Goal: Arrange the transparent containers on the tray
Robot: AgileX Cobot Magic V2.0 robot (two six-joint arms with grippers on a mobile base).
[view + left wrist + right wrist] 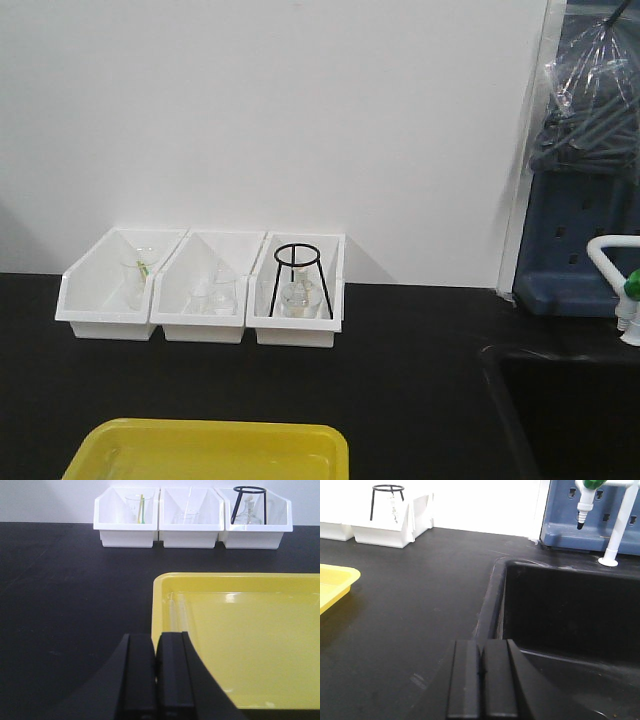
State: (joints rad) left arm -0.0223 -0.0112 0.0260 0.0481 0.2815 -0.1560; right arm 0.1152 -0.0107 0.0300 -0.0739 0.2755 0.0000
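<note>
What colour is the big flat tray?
Bright yellow. The tray shows best in the left wrist view.

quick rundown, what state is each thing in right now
left gripper: shut, empty, at the yellow tray's near left edge
right gripper: shut, empty, beside the sink
yellow tray: flat on the counter, two test tubes lying side by side at its left end
white bins: three in a row, glassware inside

Glossy yellow plastic tray [260, 645]; matt black countertop [420, 360]; white plastic bins [205, 290].
</note>
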